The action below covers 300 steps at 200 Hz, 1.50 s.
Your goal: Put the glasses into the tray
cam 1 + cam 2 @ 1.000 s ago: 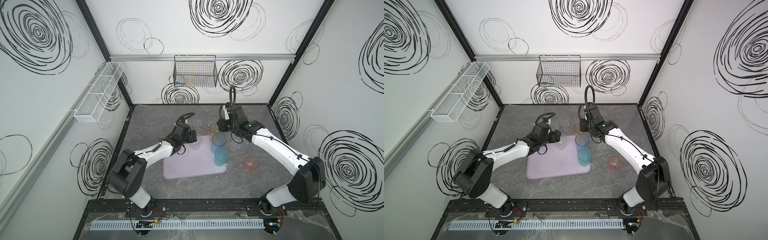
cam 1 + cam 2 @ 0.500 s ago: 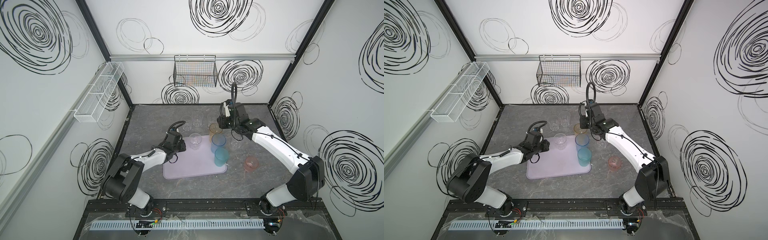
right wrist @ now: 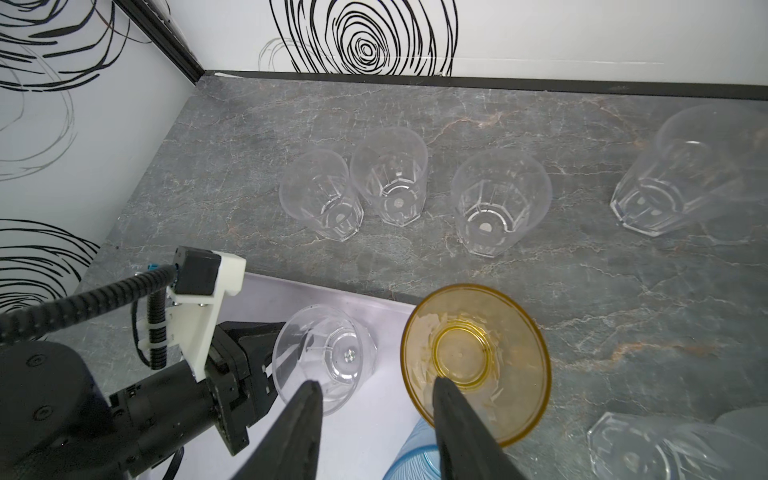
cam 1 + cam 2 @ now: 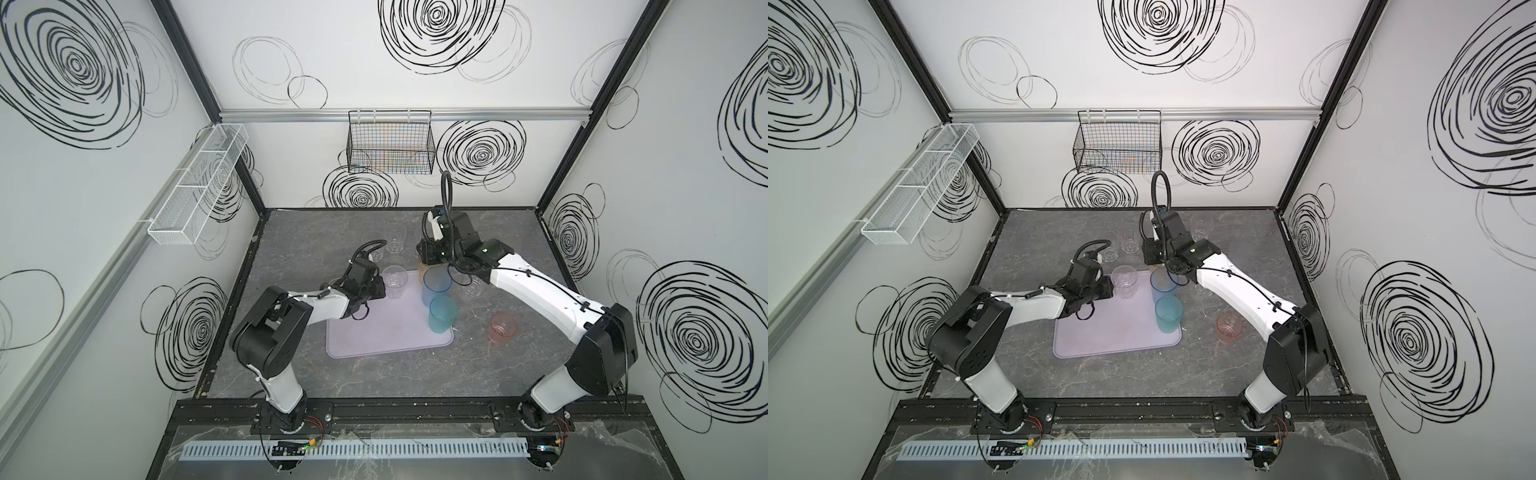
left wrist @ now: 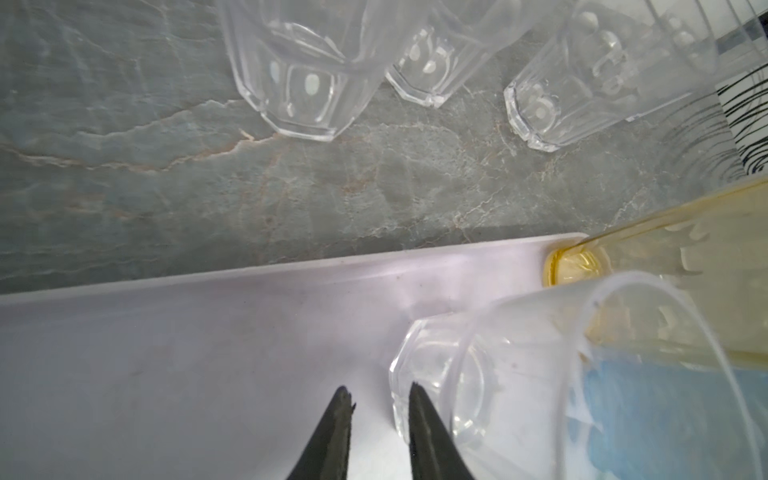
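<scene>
A: Start with a top view. Find the lilac tray mid-desk: flat, low-rimmed, carrying blue glass, teal glass and a clear glass. Note pink glass well off it.

B: And left hand?

A: Check the left wrist view: released, jaws a slit apart, nothing between, just beside the clear glass. Best to back off straight, without nudging it.

B: Right wrist view, then?

A: See right hand spread wide over amber glass, gripping nothing. Look at that glass: see-through, upright, at the tray's far corner. Cannot tell whether on rim or desk. Probably next: pinch one wall squarely, lift clear of the rim, set down apart from blue. Leave loose glasses for later.
</scene>
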Each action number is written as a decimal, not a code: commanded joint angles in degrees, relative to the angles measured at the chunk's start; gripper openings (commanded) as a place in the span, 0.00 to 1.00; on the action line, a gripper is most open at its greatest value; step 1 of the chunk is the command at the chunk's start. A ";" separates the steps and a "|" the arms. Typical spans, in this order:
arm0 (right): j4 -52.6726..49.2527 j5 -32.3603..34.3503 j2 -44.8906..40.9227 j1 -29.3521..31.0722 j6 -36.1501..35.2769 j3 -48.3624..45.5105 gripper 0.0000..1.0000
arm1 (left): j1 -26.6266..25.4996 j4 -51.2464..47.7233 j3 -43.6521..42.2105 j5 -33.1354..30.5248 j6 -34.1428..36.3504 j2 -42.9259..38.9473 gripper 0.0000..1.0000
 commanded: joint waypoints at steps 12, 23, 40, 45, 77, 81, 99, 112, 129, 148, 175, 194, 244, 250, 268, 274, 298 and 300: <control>0.76 0.88 -0.60 -0.64 0.26 0.75 0.47 | -2.87 2.42 5.15 0.08 -1.16 2.30 0.28; 0.81 0.78 -0.66 -0.71 0.20 0.52 0.47 | -3.58 2.28 6.24 -0.43 -1.16 3.23 0.28; 0.75 0.65 -0.89 -0.84 0.18 0.25 0.47 | -4.08 2.13 7.31 -0.82 -1.25 4.26 0.28; 0.65 0.69 -0.91 -0.94 0.10 0.19 0.47 | -4.11 2.04 7.29 -0.82 -1.23 4.31 0.28; 0.46 0.74 -1.22 -1.59 -0.44 -0.14 0.47 | -3.07 1.66 4.31 -3.31 -0.73 0.01 0.30; 0.37 0.69 -1.19 -1.67 -0.49 -0.14 0.47 | -2.77 1.66 3.76 -3.46 -0.78 -0.85 0.31; -0.16 0.20 -0.68 -1.84 -0.57 0.31 0.48 | -1.55 0.95 1.18 -3.77 -0.43 -5.44 0.32; -0.89 0.03 -0.38 -1.45 -0.62 0.50 0.47 | -1.02 -0.16 -0.65 -3.55 -0.01 -9.30 0.34; -0.89 0.70 -0.58 -1.11 -0.69 -0.41 0.47 | -2.44 -0.78 -3.70 -2.60 0.44 -14.26 0.37; 0.30 1.04 -1.25 -1.17 -0.37 -1.73 0.47 | -6.34 0.95 -8.12 -0.42 -3.28 -16.88 0.41; 0.91 1.71 -2.04 -1.18 0.20 -1.90 0.47 | -12.00 13.52 -14.43 2.89 -12.34 -16.11 0.57; 0.45 2.28 -2.22 -1.30 -0.06 -1.24 0.48 | -14.01 19.58 -15.13 1.99 -14.98 -14.16 0.63; -0.10 2.87 -3.02 -1.54 -0.35 -0.93 0.48 | -14.02 24.89 -11.81 1.11 -15.60 -6.02 0.38; -0.13 2.89 -3.20 -1.52 -0.31 -1.06 0.48 | -13.80 25.39 -11.41 1.20 -15.90 -5.08 0.37; -0.21 2.97 -3.36 -1.78 -0.40 -1.29 0.48 | -12.85 26.27 -9.93 1.86 -16.09 -2.24 0.36; -0.19 2.97 -3.40 -1.82 -0.43 -1.38 0.48 | -12.34 26.50 -9.52 2.08 -16.10 -1.49 0.36; 0.01 2.71 -3.69 -2.14 -0.40 -1.74 0.48 | -10.49 25.98 -8.13 2.04 -15.71 0.13 0.35; 0.04 2.67 -3.68 -2.17 -0.39 -1.74 0.48 | -10.29 25.89 -8.03 2.12 -15.68 0.22 0.35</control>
